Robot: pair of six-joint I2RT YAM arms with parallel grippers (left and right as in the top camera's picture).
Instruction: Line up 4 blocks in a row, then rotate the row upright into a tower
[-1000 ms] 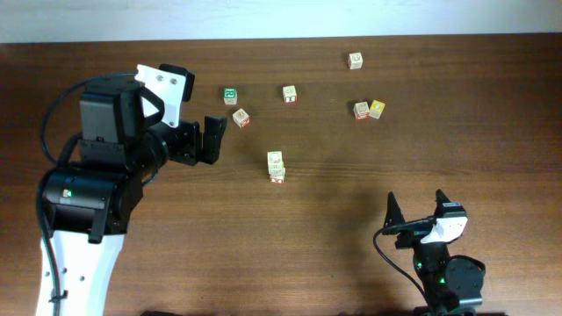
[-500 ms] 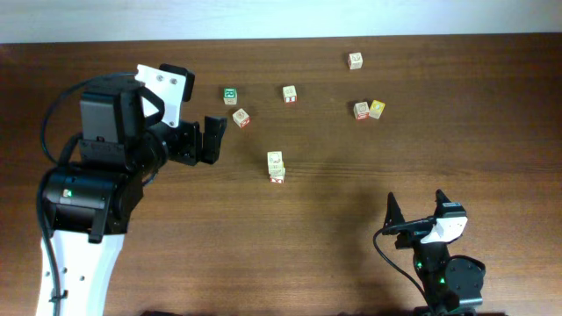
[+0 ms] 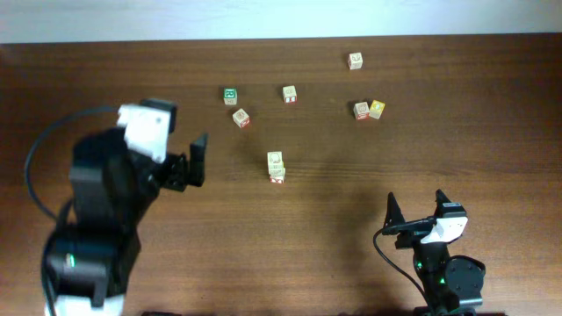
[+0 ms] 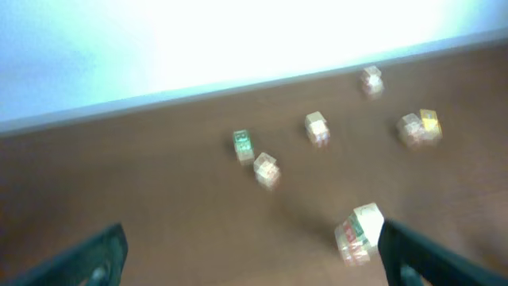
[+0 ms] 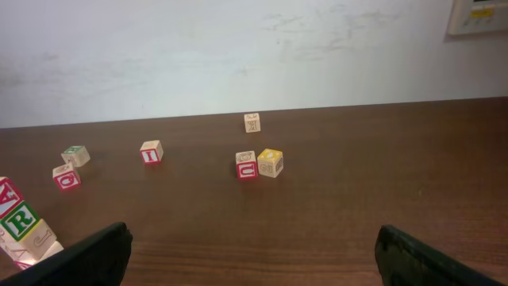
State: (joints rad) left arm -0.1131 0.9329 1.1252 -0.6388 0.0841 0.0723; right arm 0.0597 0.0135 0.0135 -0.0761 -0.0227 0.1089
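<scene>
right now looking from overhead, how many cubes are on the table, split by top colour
green-topped cube: 1
yellow-topped cube: 1
pale or red-marked cubes: 6, the last two touching
total: 8

Robot lab: wooden table [image 3: 492, 158], blank wall [image 5: 238, 48]

"R" on cube [image 5: 20, 222], "I" on block [image 5: 151, 152]
</scene>
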